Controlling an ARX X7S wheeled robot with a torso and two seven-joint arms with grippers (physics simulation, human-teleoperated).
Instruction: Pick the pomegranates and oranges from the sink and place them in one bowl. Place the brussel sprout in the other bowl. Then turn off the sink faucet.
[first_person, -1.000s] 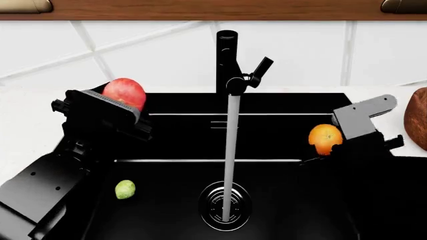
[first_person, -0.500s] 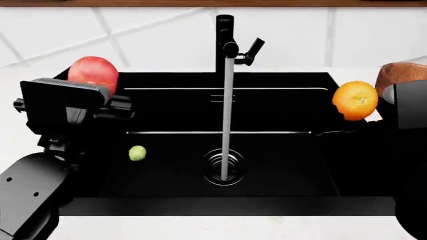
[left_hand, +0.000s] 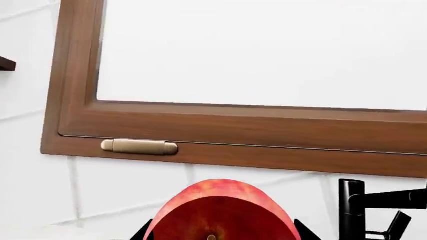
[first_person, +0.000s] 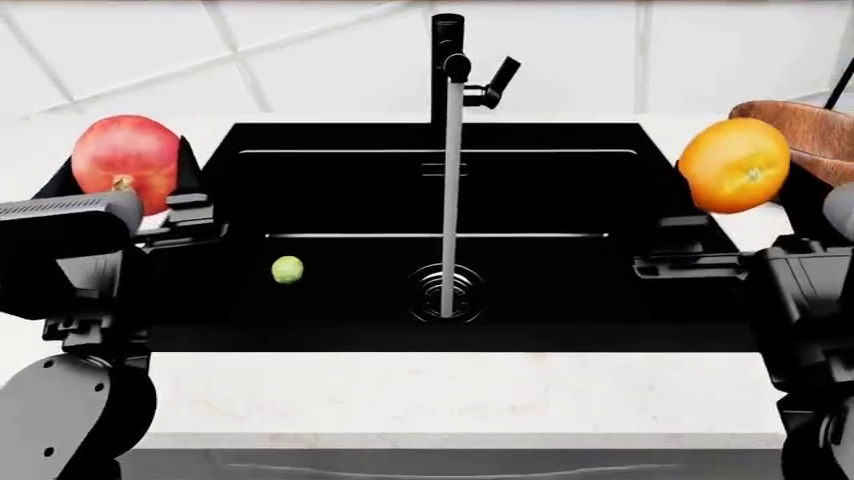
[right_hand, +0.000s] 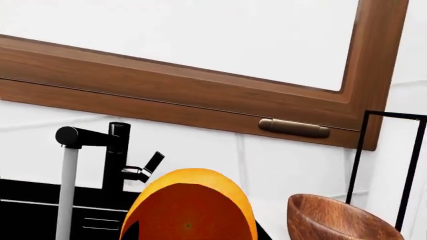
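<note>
Right hand (first_person: 747, 215) grips the orange (first_person: 733, 165) above the sink's (first_person: 561, 140) right edge, the wooden bowl (first_person: 805, 125) just beyond on the bench's right end. Left hand (first_person: 127, 215) clasps the pomegranate (first_person: 126, 160), far side; sprout (first_person: 287, 269) waits in the basin.

Bright, even, flat simulator light; crisp focus throughout, no blur or edge distortion. The matte-black sink (first_person: 534, 190) swallows detail, and both arms' black parts melt into it, barely any cast shadows

Red pomegranate (first_person: 126, 159) held up at left, orange (first_person: 734, 165) at right near a wooden bowl (first_person: 809, 128); green sprout (first_person: 287, 269) in black sink (first_person: 534, 190); faucet (first_person: 449, 70) running.
</note>
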